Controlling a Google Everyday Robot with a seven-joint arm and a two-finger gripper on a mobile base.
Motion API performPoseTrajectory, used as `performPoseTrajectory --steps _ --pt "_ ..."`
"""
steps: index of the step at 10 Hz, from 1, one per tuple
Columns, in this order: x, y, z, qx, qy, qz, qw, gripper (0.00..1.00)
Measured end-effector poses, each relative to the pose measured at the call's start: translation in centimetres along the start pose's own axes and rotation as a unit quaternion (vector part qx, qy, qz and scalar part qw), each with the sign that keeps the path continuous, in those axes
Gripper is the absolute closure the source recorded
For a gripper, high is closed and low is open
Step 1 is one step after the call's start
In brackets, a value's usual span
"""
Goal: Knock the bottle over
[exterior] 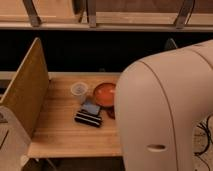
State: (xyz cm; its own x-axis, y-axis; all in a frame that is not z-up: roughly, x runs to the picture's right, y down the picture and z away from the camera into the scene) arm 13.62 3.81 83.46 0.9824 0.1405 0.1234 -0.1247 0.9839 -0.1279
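Note:
The bottle does not show; it is hidden or out of view. My gripper is not in view either. A large white part of my arm [167,110] fills the right half of the camera view and covers the right side of the wooden table [60,131]. On the table I see a clear plastic cup [79,90] standing upright, an orange-red bowl [105,93] to its right, and a dark striped packet [88,118] with a small blue item [91,108] in front of them.
A tall wooden divider panel [27,92] stands along the table's left edge. A dark gap and a wooden rail with metal brackets [90,20] run behind the table. Cables [205,132] hang at the far right.

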Motion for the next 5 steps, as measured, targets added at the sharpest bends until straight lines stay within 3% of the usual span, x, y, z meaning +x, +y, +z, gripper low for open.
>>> performPoseTrajectory --steps 2,5 --pt "-0.23 -0.57 -0.27 0.005 -0.004 0.001 1.0000 0.99" --pt "-0.20 -0.55 -0.27 0.005 -0.003 0.002 1.0000 0.74"
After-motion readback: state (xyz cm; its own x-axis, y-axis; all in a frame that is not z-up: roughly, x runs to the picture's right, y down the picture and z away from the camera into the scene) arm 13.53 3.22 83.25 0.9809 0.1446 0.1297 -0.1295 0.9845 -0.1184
